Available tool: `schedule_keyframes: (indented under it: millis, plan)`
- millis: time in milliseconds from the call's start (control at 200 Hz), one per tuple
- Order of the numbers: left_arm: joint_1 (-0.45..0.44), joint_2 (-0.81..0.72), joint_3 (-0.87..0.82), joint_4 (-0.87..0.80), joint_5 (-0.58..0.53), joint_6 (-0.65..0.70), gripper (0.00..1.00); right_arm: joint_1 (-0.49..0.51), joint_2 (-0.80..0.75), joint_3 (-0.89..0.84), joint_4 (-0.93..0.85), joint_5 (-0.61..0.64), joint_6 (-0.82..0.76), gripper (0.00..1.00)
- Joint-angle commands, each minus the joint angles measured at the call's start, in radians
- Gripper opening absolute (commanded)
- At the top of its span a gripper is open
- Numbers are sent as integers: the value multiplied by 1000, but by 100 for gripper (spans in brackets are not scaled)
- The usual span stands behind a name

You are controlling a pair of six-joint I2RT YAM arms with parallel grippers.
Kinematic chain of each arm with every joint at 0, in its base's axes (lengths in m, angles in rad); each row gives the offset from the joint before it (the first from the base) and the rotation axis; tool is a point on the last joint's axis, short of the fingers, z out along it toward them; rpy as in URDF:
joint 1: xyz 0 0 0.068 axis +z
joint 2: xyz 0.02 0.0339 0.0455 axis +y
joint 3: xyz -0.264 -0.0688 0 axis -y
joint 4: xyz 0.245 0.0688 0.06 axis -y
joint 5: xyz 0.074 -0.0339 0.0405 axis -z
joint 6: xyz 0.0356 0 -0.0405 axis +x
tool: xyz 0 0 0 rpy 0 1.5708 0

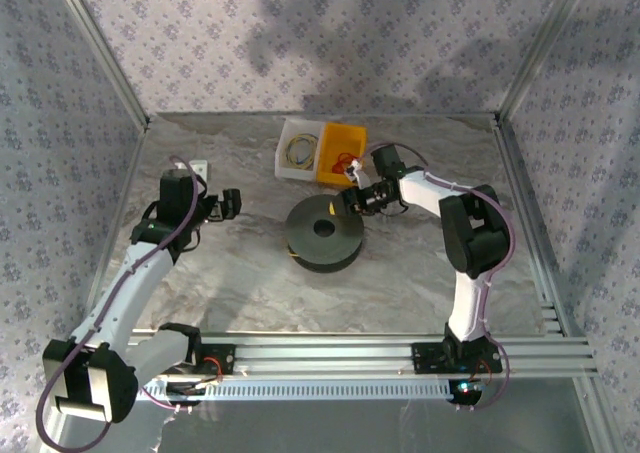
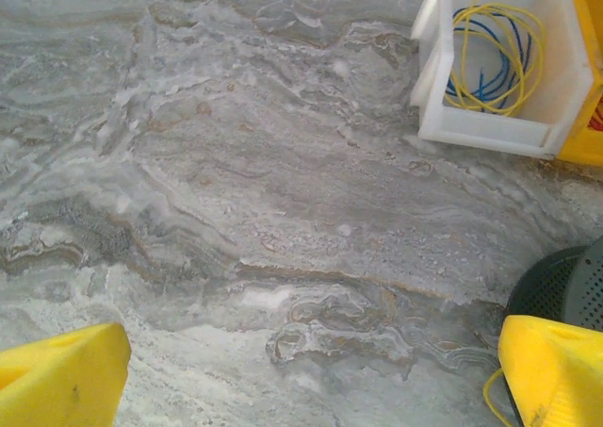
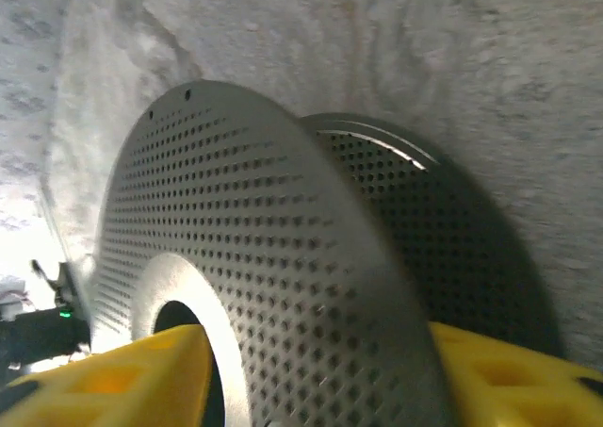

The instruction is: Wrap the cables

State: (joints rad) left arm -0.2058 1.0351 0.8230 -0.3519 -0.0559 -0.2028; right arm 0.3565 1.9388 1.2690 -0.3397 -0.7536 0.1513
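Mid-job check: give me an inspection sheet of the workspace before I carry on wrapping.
Surface: marble-patterned table.
Job's things: dark grey spool lies flat mid-table. The yellow cord is looped in the white bin with a blue wire; a short yellow loop lies by the spool.
Clutter: yellow bin beside the white bin, with a red cord inside.
Grippers: left gripper is open over the table. The right gripper has its fingers spread astride one spool flange; contact unclear.
Cables: purple cables run along both arms.
Surroundings: patterned walls, aluminium frame.
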Motion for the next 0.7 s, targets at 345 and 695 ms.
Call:
schedule_keyframes:
  millis: [345,695]
  plan:
    - [40,-162,-269,369,-268,25,100,-38,-681,-387,189,664,-165,100]
    - [107,130,-483,813,-479,71,100,-235,-836,-971,867,1045,-199,100]
